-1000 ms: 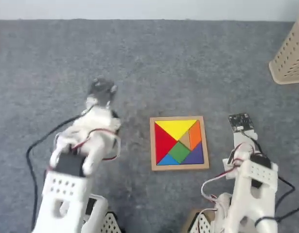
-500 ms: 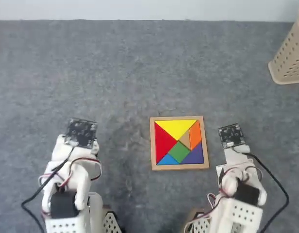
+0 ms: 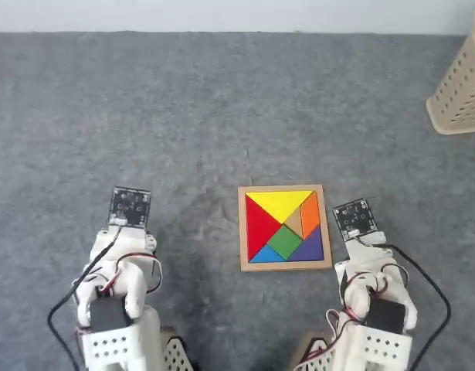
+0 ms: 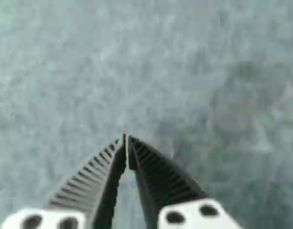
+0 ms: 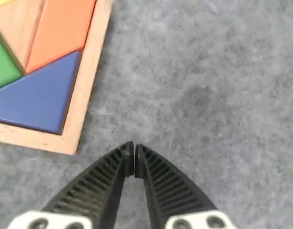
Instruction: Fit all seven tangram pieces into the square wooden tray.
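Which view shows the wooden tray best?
High view: the whole wooden tray, filled, seen from above. Right wrist view catches one corner with the orange piece, blue piece and green piece. Left wrist view faces carpet.

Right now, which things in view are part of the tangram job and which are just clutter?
Job: wooden tray, holding seven coloured tangram pieces; left gripper and right gripper, both shut and empty above the carpet.
Lying about: beige perforated basket at the far right edge; grey carpet.
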{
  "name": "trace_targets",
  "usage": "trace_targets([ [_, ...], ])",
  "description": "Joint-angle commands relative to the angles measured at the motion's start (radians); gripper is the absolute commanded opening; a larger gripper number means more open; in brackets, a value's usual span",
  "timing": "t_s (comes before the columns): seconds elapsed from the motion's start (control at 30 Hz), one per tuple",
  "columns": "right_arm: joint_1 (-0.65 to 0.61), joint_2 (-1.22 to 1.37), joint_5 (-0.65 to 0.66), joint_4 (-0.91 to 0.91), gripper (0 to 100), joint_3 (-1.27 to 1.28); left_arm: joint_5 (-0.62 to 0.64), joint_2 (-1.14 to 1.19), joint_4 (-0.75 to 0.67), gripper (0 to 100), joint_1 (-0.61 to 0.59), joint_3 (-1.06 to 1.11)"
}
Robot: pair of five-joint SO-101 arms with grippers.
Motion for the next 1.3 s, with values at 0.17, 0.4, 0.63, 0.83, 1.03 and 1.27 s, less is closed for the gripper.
trace_targets([
  [0.17,-0.007,-0.024,-0.009,0.008,0.6,0.017,-0.011,-0.011,0.104,1,-0.005,0.001],
  [0.4,-0.007,-0.024,-0.009,0.008,0.6,0.017,-0.011,-0.011,0.101,1,-0.005,0.001],
  [0.63,-0.007,-0.024,-0.009,0.008,0.6,0.017,-0.011,-0.012,0.1,1,-0.005,0.001],
  [0.83,-0.007,-0.024,-0.009,0.008,0.6,0.017,-0.011,-0.012,0.1,1,-0.005,0.001],
  [1.03,-0.007,-0.024,-0.009,0.008,0.6,0.017,-0.011,-0.012,0.1,1,-0.005,0.001],
  [1.27,-0.007,-0.024,-0.009,0.008,0.6,0.017,-0.011,-0.012,0.1,1,-0.005,0.001],
])
